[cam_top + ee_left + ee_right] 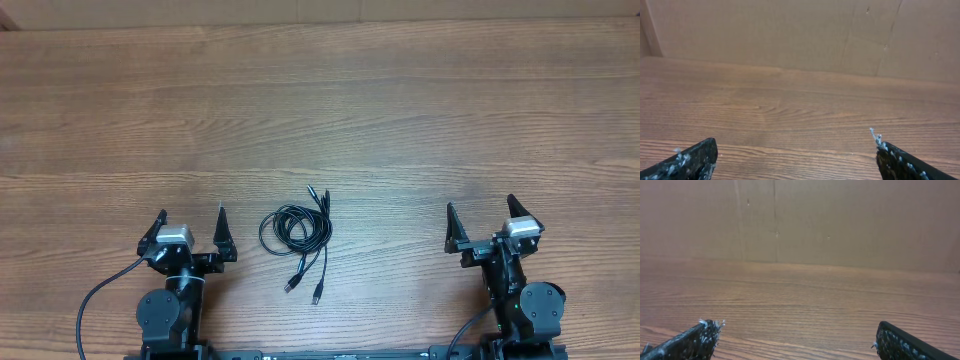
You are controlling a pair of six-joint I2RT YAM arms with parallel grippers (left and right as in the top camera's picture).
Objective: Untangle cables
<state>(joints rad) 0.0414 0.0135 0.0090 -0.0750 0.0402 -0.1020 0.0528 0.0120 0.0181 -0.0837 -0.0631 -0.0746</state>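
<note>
— Where are the cables?
— The thin black cables [296,232] lie coiled in one small tangle on the wooden table [400,120], between my arms and nearer my left gripper [191,214]. Plugs [317,297] stick out past the loops.
— And your jaws?
— Spread wide and empty on both, my right gripper [480,204] included. I'd pinch one loose plug end, pin the coil, then pull slowly.

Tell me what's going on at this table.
Nothing is being handled yet. A tangled bundle of thin black cables lies on the wooden table between the two arms. The left gripper and right gripper are both open and empty, one on each side, the left nearer.
</note>
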